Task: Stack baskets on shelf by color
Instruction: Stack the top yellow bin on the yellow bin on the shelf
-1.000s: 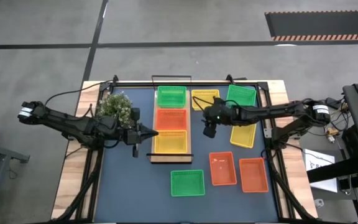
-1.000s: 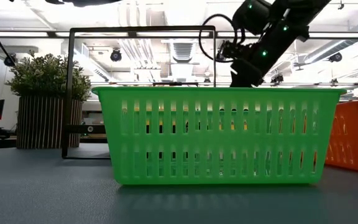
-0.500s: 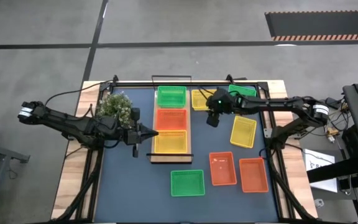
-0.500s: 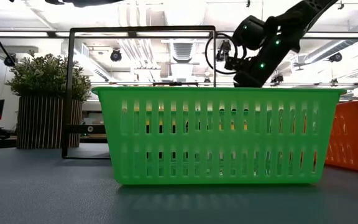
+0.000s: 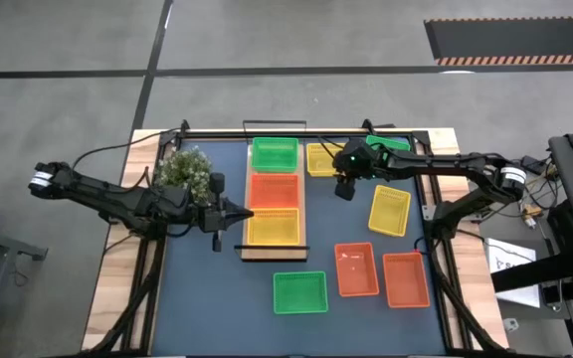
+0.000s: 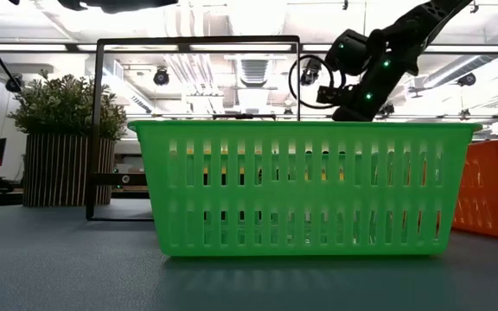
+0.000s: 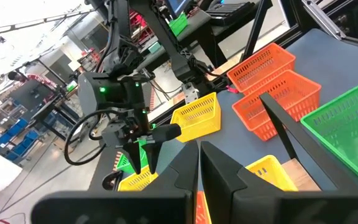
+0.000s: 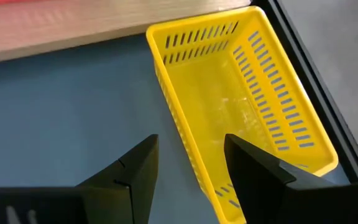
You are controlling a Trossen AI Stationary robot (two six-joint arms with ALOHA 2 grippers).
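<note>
The light-wood shelf point(image 5: 300, 199) holds a green basket point(image 5: 274, 154), a red-orange basket point(image 5: 274, 189) and a yellow basket point(image 5: 272, 227) in a row. My right gripper point(image 5: 342, 186) is open and hovers by the far yellow basket point(image 5: 319, 159). In the right wrist view, that basket's point(image 8: 241, 112) near long wall runs toward the gap between the fingers point(image 8: 188, 168), untouched. My left gripper point(image 5: 243, 212) is shut at the shelf's left side, next to the shelf's yellow basket; it also shows in the left wrist view point(image 7: 199, 165).
On the table lie a green basket point(image 5: 391, 147) partly under my right arm, a yellow basket point(image 5: 389, 211), two red-orange baskets point(image 5: 356, 270) point(image 5: 406, 279) and a green basket point(image 5: 299, 292), which fills the low view point(image 6: 305, 186). A potted plant point(image 5: 183, 167) stands at the far left.
My right gripper has gone toward the table's far edge, away from the right-hand yellow basket and up to the far yellow basket. Its arm now leaves the right-hand yellow basket uncovered. The baskets have stayed in place.
</note>
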